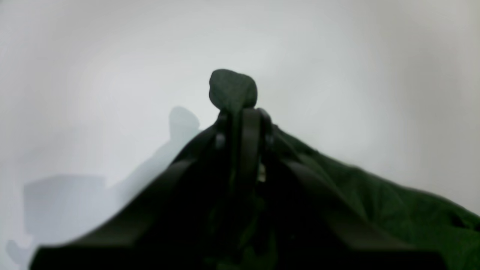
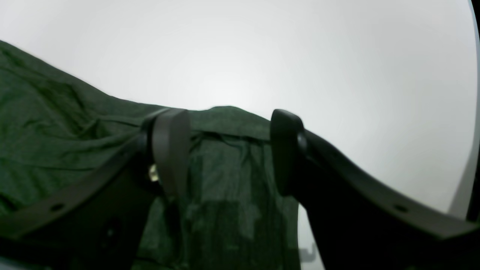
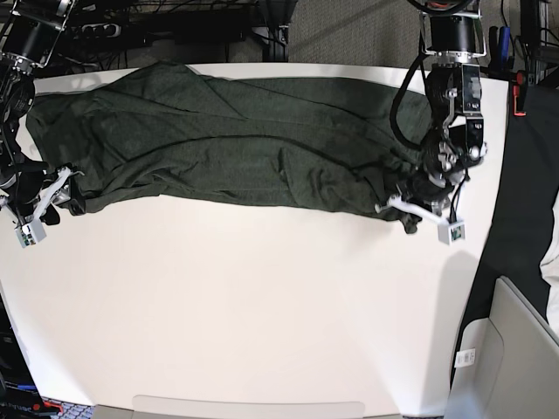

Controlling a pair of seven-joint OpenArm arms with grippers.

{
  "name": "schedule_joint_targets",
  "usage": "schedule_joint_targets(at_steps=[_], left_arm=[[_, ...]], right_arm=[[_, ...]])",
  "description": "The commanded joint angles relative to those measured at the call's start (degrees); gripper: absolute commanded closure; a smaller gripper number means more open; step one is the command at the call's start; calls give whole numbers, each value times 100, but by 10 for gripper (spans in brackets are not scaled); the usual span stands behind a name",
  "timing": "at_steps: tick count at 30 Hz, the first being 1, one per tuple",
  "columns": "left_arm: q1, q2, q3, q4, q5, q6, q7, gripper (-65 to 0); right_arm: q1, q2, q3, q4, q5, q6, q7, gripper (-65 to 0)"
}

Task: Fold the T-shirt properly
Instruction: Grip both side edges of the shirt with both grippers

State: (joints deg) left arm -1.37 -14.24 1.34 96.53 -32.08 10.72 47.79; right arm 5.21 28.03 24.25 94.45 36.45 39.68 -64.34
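Left claw (image 1: 240,112) is pinched tight on a bit of the green T-shirt (image 1: 393,210), white counter (image 1: 337,75) behind.

The base view is evenly and brightly lit from above; the white desk (image 3: 262,314) shows no glare and only thin soft shadows under the edge of the T-shirt (image 3: 218,148). The floor beyond the desk is dimmer. Both wrist views are soft and blurred, with strong fisheye bending toward the edges. In the left wrist view the left gripper (image 1: 240,120) is a near-black silhouette, and pale grey shadows fall on the desk to its left. In the right wrist view the right gripper (image 2: 228,150) is dark and out of focus, and the desk brightens above it.
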Motion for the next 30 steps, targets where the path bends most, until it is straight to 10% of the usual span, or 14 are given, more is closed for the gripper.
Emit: schedule_joint_targets(at_steps=[1, 22, 30], left_arm=[[18, -84, -104, 259, 3, -13, -63, -1], [897, -374, -332, 760, 3, -13, -19, -2], [932, -339, -323, 760, 3, -13, -10, -50]], right_arm=[[90, 120, 58, 106, 105, 32, 135, -348], [81, 164, 58, 89, 61, 32, 126, -348], [151, 14, 58, 71, -1012, 32, 161, -352]])
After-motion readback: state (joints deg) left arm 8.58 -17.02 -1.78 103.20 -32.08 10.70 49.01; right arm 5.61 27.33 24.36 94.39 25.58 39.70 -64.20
